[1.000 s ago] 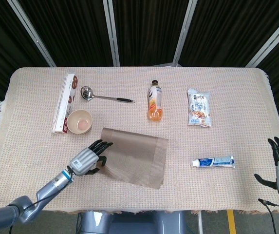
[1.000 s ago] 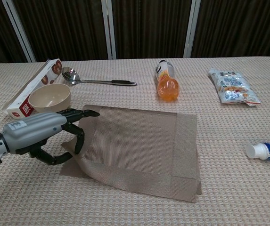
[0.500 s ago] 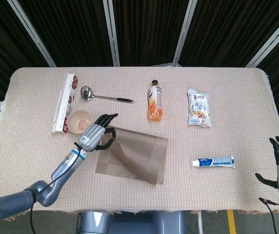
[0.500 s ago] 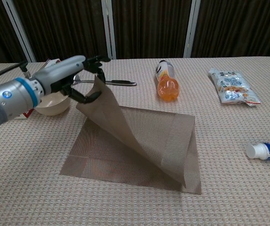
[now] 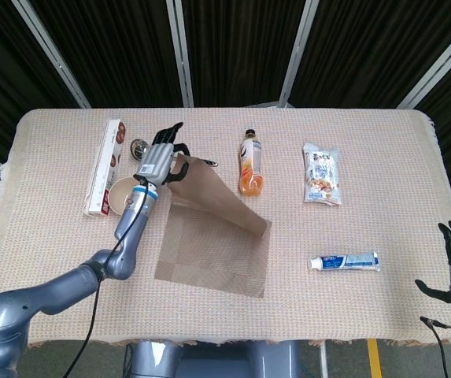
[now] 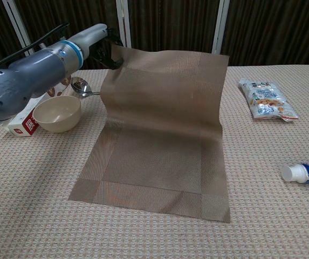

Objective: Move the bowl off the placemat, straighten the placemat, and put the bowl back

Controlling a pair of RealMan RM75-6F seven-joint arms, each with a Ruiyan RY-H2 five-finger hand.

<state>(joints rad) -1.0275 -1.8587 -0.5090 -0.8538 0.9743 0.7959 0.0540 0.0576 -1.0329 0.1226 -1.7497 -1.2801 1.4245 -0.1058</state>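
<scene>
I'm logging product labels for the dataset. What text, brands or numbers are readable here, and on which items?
None reads clearly.
Long box: red print, too blurred.
Bottle: label too small.
Snack packet: print blurred.
Toothpaste tube: lettering illegible.
Bowl, placemat: no text.

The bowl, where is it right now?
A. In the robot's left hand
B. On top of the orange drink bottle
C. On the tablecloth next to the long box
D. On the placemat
C: the bowl sits on the tablecloth beside the long box, off the placemat, whose far edge the left hand holds up.
</scene>
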